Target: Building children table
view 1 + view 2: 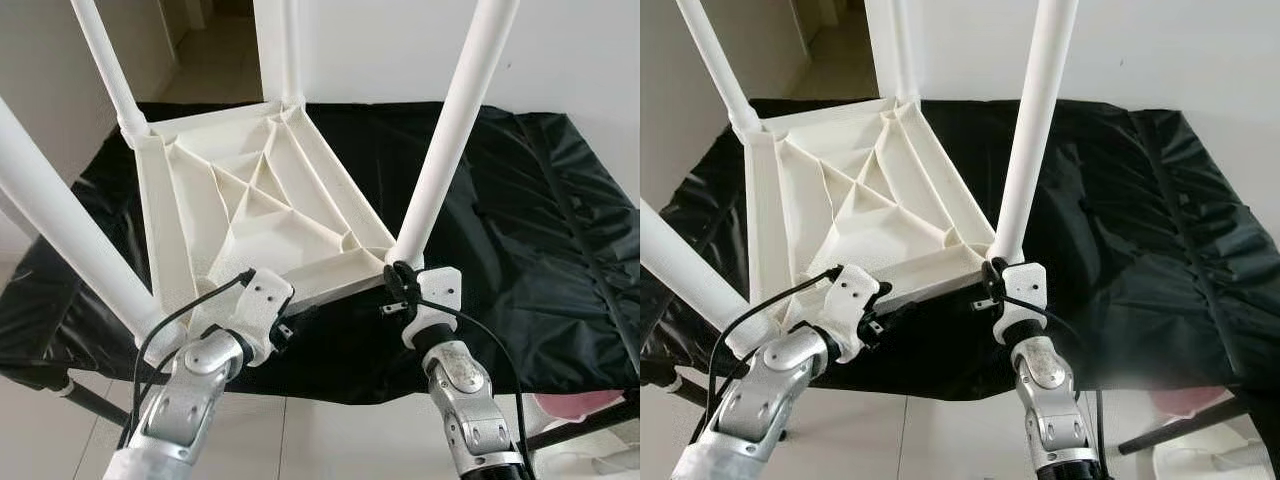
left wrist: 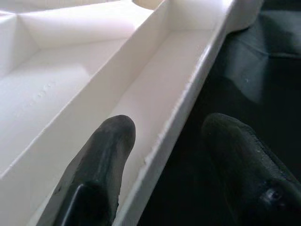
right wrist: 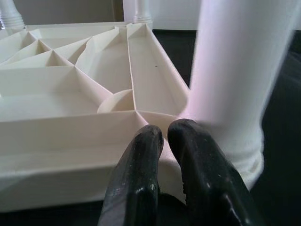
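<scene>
Now both hands should lift evenly: left hand (image 2: 164, 155) straddles the table's (image 1: 250, 190) six-o'clock rim, right hand (image 3: 164, 141) nearly closed.

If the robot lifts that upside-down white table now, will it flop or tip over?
Probably no flopping: the table has stiffening ribs underneath. It looks hollow plastic, so likely light. Its long legs stick upward, so it might tip.

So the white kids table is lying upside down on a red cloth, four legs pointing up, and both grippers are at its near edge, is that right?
Not quite: the cloth is black, not red, as the left eye view shows. The rest holds: the white table lies upside down with its four legs up, and the left gripper and right gripper are at its near edge.
</scene>
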Available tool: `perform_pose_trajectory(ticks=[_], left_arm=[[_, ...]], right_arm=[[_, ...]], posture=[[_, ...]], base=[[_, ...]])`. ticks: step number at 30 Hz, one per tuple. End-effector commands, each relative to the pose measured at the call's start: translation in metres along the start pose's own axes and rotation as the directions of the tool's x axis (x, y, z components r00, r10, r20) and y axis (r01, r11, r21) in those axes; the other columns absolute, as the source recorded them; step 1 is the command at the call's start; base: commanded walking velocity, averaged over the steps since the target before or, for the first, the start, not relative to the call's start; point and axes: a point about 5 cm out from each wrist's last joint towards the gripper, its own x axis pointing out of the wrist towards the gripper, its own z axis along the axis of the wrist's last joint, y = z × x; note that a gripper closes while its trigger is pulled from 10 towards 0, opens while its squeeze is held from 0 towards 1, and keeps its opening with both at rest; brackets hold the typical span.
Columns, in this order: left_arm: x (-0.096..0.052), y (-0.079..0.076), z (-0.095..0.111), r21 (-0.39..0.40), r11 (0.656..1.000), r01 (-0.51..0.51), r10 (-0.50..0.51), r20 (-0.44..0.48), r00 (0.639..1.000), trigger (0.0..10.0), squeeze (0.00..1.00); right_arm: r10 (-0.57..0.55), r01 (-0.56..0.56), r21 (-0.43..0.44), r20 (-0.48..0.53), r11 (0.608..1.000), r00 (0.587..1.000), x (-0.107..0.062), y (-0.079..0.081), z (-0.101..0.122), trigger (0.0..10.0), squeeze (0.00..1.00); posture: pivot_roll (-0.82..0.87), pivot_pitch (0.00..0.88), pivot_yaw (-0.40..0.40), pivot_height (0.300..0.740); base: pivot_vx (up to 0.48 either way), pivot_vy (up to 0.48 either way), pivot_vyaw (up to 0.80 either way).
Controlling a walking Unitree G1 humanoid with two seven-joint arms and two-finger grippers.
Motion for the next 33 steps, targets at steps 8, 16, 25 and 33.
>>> perform_pose_trajectory(ticks=[8, 16, 25, 33], left_arm=[[-0.025, -0.025, 0.010, -0.014, 0.987, 0.159, -0.157, 0.090, 0.983, 10.0, 0.00], [-0.064, -0.016, 0.030, -0.024, 0.996, 0.086, -0.080, 0.181, 0.980, 10.0, 0.00], [-0.085, -0.020, 0.041, -0.018, 0.996, 0.086, -0.079, 0.231, 0.970, 10.0, 0.00], [-0.124, -0.014, 0.035, -0.068, 0.991, 0.116, -0.104, 0.160, 0.982, 10.0, 0.00]], right_arm=[[0.039, -0.039, 0.028, 0.000, 0.999, 0.999, 0.006, 0.001, 0.000, 10.0, 0.00], [0.108, -0.108, 0.043, 0.015, 0.993, 0.994, 0.021, 0.007, 0.004, 10.0, 0.00], [0.165, -0.166, 0.043, 0.031, 0.985, 0.986, 0.031, 0.013, 0.009, 10.0, 0.00], [0.162, -0.163, 0.045, 0.016, 0.986, 0.987, 0.038, 0.005, 0.003, 10.0, 0.00]], posture=[[0.02, 0.131, 0.016, 0.740], [0.06, 0.150, -0.019, 0.740], [0.09, 0.156, -0.041, 0.740], [0.15, 0.140, -0.064, 0.740]], base=[[0.000, 0.000, 0.00], [0.000, 0.000, 0.00], [0.000, 0.000, 0.00], [0.000, 0.000, 0.00]])
